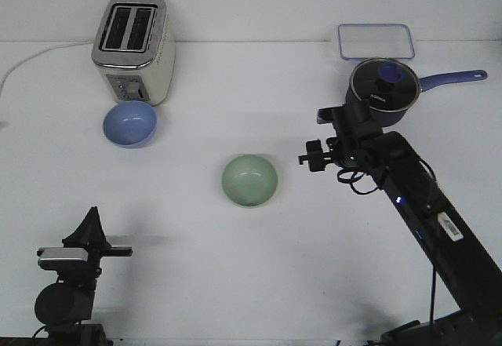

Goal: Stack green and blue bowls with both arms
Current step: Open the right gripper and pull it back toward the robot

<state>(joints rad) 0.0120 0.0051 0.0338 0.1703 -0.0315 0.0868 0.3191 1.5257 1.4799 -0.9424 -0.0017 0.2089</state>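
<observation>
The pale green bowl (249, 180) sits upright and empty near the middle of the table. The light blue bowl (130, 122) stands upright at the back left, just in front of the toaster. My right gripper (308, 153) hovers a short way to the right of the green bowl, pointing towards it, with its two fingers apart and nothing between them. My left gripper (92, 219) is low at the front left, well short of the blue bowl. Its fingers taper to a single point and hold nothing.
A cream toaster (132, 48) with a white cord stands at the back left. At the back right, a dark saucepan (382, 91) with a glass lid and blue handle stands before a clear lidded container (376, 41). The right arm (427, 209) crosses the table's right side.
</observation>
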